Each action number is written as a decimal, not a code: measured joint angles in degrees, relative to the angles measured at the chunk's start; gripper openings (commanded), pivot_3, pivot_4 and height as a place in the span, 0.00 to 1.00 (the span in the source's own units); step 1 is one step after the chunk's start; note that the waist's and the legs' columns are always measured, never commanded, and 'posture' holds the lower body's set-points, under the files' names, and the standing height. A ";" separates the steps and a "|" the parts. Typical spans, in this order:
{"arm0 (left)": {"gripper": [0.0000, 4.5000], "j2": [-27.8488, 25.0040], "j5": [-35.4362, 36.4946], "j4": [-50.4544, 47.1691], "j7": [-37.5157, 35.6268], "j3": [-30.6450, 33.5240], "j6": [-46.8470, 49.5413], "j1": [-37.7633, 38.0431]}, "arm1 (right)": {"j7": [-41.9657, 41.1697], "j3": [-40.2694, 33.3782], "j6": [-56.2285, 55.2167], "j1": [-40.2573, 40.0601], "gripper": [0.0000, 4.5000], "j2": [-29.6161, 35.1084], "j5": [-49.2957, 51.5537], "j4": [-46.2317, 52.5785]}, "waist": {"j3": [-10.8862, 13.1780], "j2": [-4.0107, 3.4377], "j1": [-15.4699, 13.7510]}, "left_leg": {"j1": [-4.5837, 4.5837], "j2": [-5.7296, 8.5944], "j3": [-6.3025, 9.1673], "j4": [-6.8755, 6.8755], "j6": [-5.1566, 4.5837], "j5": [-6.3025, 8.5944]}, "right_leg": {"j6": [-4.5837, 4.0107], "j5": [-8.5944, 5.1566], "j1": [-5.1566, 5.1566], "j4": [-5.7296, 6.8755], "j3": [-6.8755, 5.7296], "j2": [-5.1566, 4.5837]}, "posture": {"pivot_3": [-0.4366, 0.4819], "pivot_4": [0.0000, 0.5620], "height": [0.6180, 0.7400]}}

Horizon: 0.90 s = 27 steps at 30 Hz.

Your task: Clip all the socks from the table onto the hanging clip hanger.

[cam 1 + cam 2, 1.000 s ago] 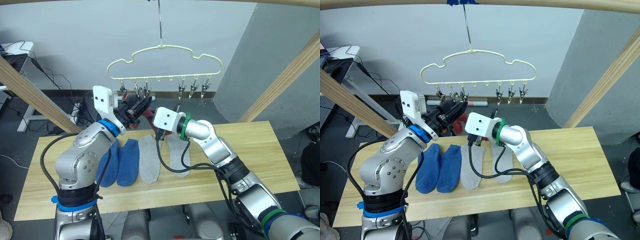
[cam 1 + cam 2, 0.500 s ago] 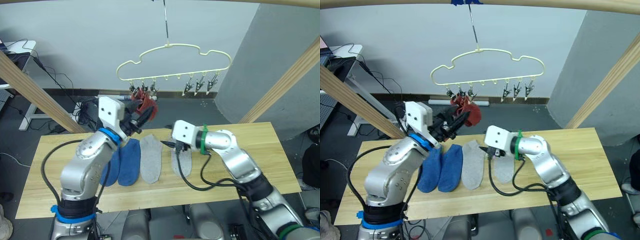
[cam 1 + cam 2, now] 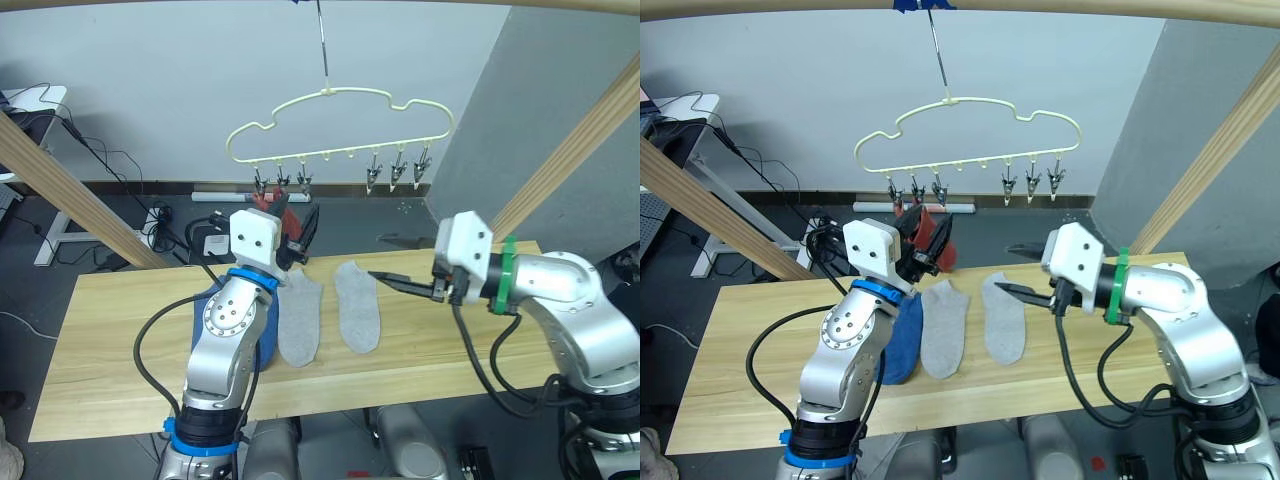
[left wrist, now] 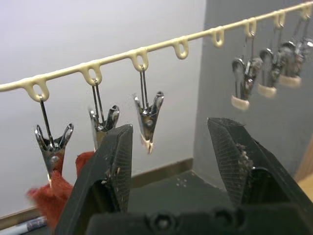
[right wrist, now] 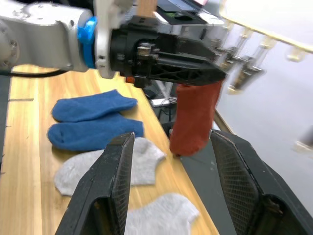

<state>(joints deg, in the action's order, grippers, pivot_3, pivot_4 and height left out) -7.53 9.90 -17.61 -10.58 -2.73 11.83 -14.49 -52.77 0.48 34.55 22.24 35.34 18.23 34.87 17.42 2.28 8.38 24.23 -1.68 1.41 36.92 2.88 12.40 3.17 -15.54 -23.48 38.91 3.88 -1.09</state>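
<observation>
Left pincer (image 3: 940, 238) raised just under the clip hanger (image 3: 970, 125), fingers spread apart and gripping nothing, a bare metal clip (image 4: 149, 120) in front of the gap. Beside it, a rust red sock (image 5: 194, 118) dangling from the clips at the hanger's left end. Right pincer (image 3: 1018, 272) held out over the desk (image 3: 1120, 345), likewise parted and empty, pointing toward the left arm. Below, flat on the desk in a row: two light grey socks (image 3: 1004, 318) side by side, then two blue socks (image 5: 90, 121) at the left.
</observation>
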 measured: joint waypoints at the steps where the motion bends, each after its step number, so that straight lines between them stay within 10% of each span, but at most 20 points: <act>1: 0.51 0.15 -0.66 0.67 0.16 -0.20 -0.46 -0.16 | 0.47 -0.59 0.48 -0.46 0.57 0.41 0.75 0.21 | 0.00 0.00 0.04 | 0.00 0.00 0.00 0.00 0.00 0.00 | 0.00 0.00 0.00 0.00 0.00 0.01 | 0.15 0.51 1.00; 27: 0.47 3.25 -6.40 13.82 4.95 0.92 -7.39 -8.82 | 5.52 -2.05 2.37 -1.16 0.57 5.20 7.47 0.90 | 0.00 0.00 1.36 | 0.05 0.01 -0.02 -0.01 0.00 0.00 | 0.27 -0.14 -0.01 -0.05 0.01 0.01 | 0.13 0.50 1.00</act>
<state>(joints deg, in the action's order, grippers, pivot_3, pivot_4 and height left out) -4.28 3.50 -3.79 -5.63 -1.81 4.44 -23.32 -47.25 -1.57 36.93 21.07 40.55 25.71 35.77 17.42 2.28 9.74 24.28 -1.67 1.39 36.91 2.88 12.40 3.44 -15.68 -23.49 38.86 3.89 -1.08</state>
